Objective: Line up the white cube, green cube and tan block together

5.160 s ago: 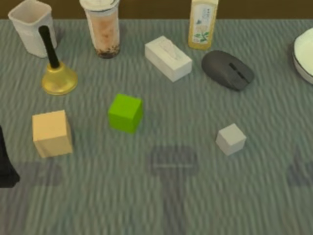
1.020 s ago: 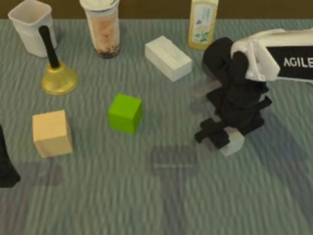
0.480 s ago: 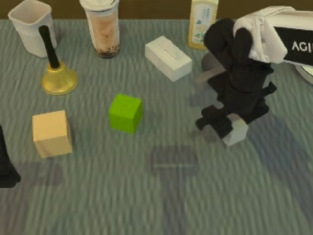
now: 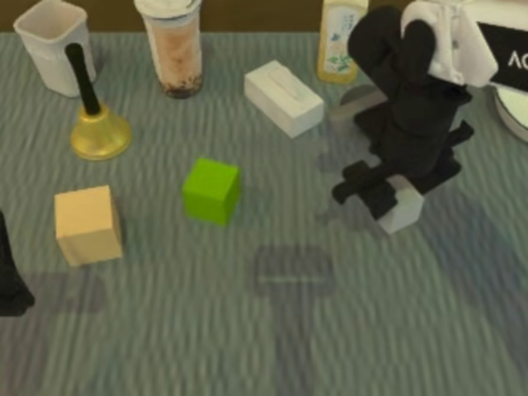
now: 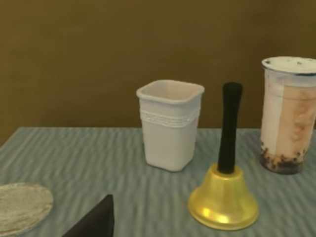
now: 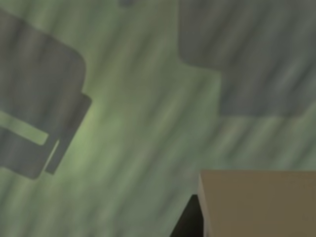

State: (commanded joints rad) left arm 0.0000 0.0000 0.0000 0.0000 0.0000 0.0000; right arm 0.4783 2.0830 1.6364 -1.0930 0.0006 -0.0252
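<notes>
At the near left edge of the grey ribbed table [image 4: 272, 346], the AgileX left gripper [image 4: 10, 285] sits parked, only its dark tip in view; whether its fingers are open or closed cannot be told.

Just beyond it stands the tan block [image 4: 87, 224], upright on the left side of the table. The green cube [image 4: 212, 190] rests to its right, well apart from it, with bare cloth between the two.

Right of centre, the right gripper [image 4: 386, 195] is closed on the white cube [image 4: 403, 210], its dark fingers pinching the cube from above; only the cube's lower right corner shows beneath them. The right wrist view shows a pale face of the cube [image 6: 259, 203] close up against the cloth. The black wrist and white arm casing [image 4: 445, 41] reach in from the far right and cover whatever lies behind them.

Farther back, a long white box [image 4: 283, 97] lies at an angle near the middle. A brass bell [image 4: 99, 130] with a black handle stands at the left, and behind it a white square cup [image 4: 54, 45]; the left wrist view shows the cup's [image 5: 170, 125] mouth open, its inside hidden. A clear lidded cup [image 4: 172, 45] holds a pinkish drink with dark pearls at the bottom. A pale yellow bottle [image 4: 341, 40] stands at the far edge, and a white dish rim [image 4: 513, 99] shows at the far right.
</notes>
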